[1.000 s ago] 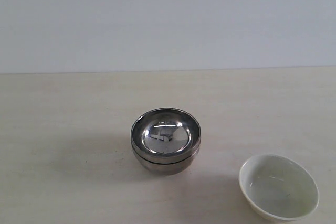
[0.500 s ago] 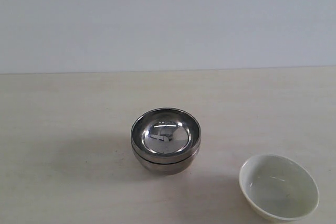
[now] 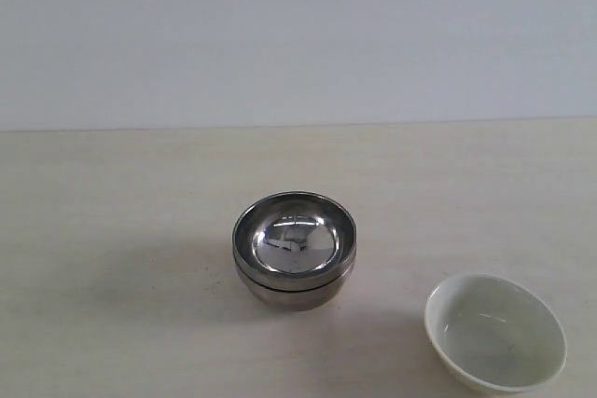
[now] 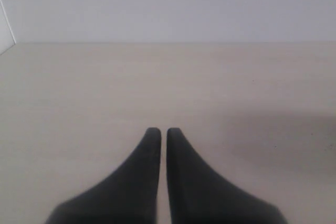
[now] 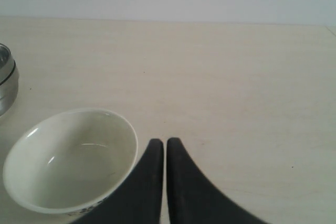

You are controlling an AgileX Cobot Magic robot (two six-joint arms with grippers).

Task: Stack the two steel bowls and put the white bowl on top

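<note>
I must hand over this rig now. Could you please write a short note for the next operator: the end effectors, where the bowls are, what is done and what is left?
Left end effector: shut, holding nothing, over bare table.
Right end effector: shut, holding nothing, held well above the table, back from the white bowl.
The two steel bowls: nested one inside the other, mid-table.
White bowl: upright and empty, alone on the table, to the right of the stack in the exterior view, nearer the camera.
Done: steel bowls stacked.
Left: open the right end effector, grasp the white bowl and set it on top of the stack.
</note>
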